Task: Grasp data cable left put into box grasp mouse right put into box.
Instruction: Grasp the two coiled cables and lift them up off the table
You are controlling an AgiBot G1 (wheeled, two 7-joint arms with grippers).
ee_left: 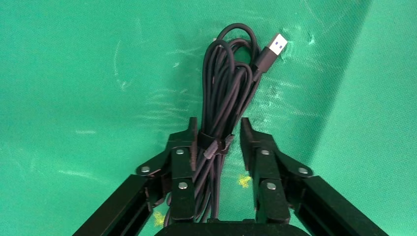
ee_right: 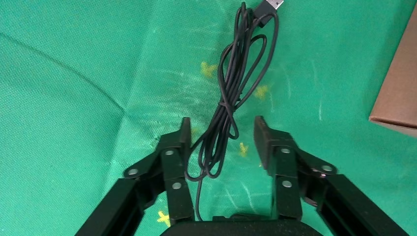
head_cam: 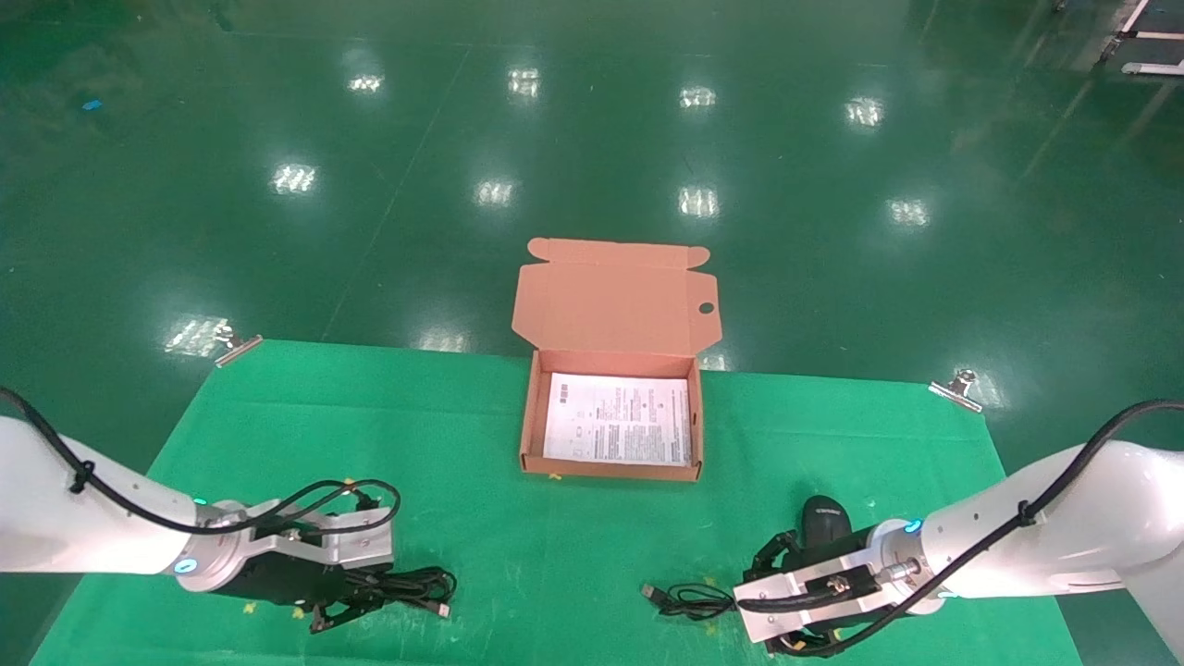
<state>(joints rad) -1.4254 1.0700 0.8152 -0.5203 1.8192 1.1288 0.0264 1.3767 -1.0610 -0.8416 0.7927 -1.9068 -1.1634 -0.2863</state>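
Nearest the robot, on the front left of the green-covered desk (head_cam: 555,555), the left gripper (ee_left: 219,147) is down low over the data cable (ee_left: 228,83). Its black fingers (ee_left: 183,162) stand apart, one on each side of the bundle near its strap — the jaws are open, with a gap showing on the far side of the cable, and one finger looks to be touching or nearly touching the strands. The cable lies flat on the cloth, its USB plug (ee_left: 273,49) pointing away from the wrist.

On the front right, the right gripper (ee_right: 222,142) is also spread wide, holding nothing. The thin cord (ee_right: 236,93) of the mouse (head_cam: 825,520) runs loosely between its fingers (ee_right: 174,157) and out across the cloth toward the desk's middle. In the head view the mouse sits on the desk just beyond the right wrist, partly hidden by it.

Farther back, at the middle of the desk's far edge, the box (head_cam: 527,416) stands open — lid (head_cam: 615,301) folded back, and a white printed sheet (head_cam: 618,418) lying on its bottom. Both cable and mouse are well apart from it.
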